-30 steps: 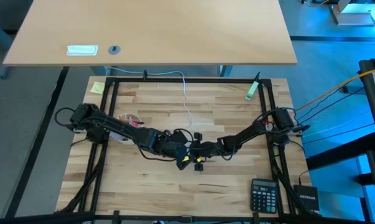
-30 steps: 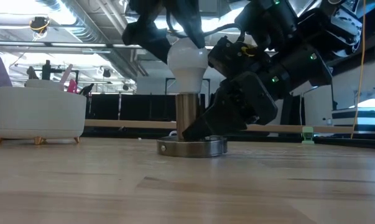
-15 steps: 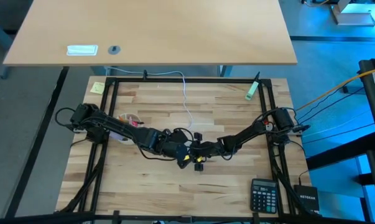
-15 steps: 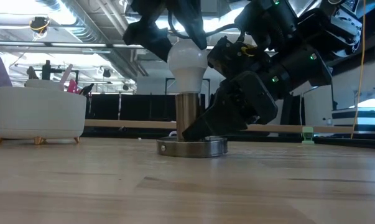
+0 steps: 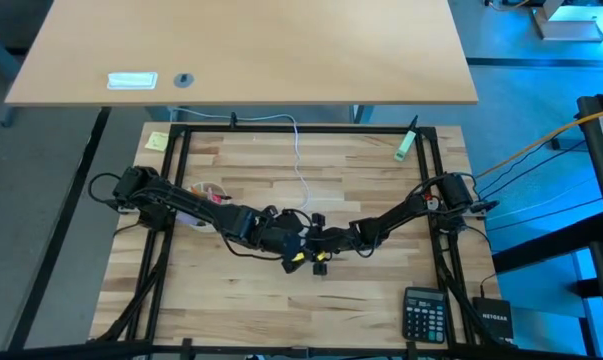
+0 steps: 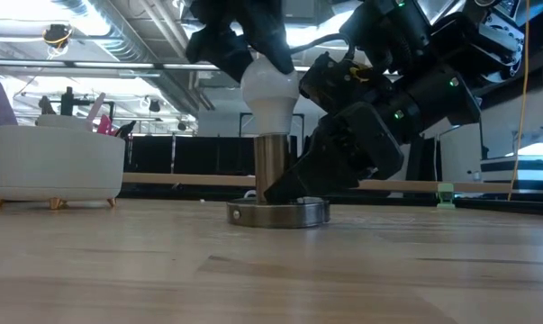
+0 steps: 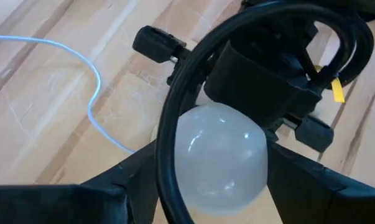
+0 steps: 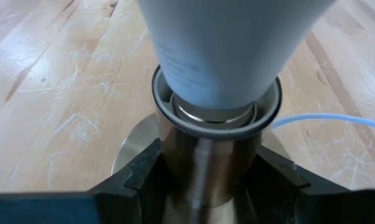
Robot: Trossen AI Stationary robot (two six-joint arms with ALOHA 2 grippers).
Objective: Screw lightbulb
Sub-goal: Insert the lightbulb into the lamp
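Observation:
The white frosted lightbulb [image 6: 269, 94] stands upright with its base in the silvery socket's cylinder [image 6: 273, 166]. The socket's round base disc [image 6: 278, 213] lies flat on the table's middle. My left gripper [image 6: 253, 45] is above the socket and closing on the bulb [image 7: 221, 155]. My right gripper [image 6: 285, 184] is low at the socket's right and shut on the cylinder [image 8: 209, 155]. In the high view both grippers meet at the table's middle [image 5: 311, 248] and hide the bulb. My left gripper has the bulb's round globe [image 7: 193, 134] between its two fingers [image 7: 122, 180], which come from above, pointing down. The bulb stands upright, its base inside the socket's cylinder. My right gripper pinches the socket's upright cylinder [image 8: 206, 140] between its two fingers [image 8: 147, 171], below the rim. The fingers come slanting down from the table's right. The socket's base disc rests on the table.
A thin white cord [image 5: 301, 160] runs from the socket toward the far edge. A black calculator [image 5: 424, 315] lies at the near right, a green thing [image 5: 406, 145] at the far right, a white pot holding pens and other things at the left.
My left gripper has turned a little about the upright bulb's axis. The bulb, the socket and my right gripper have stayed in place.

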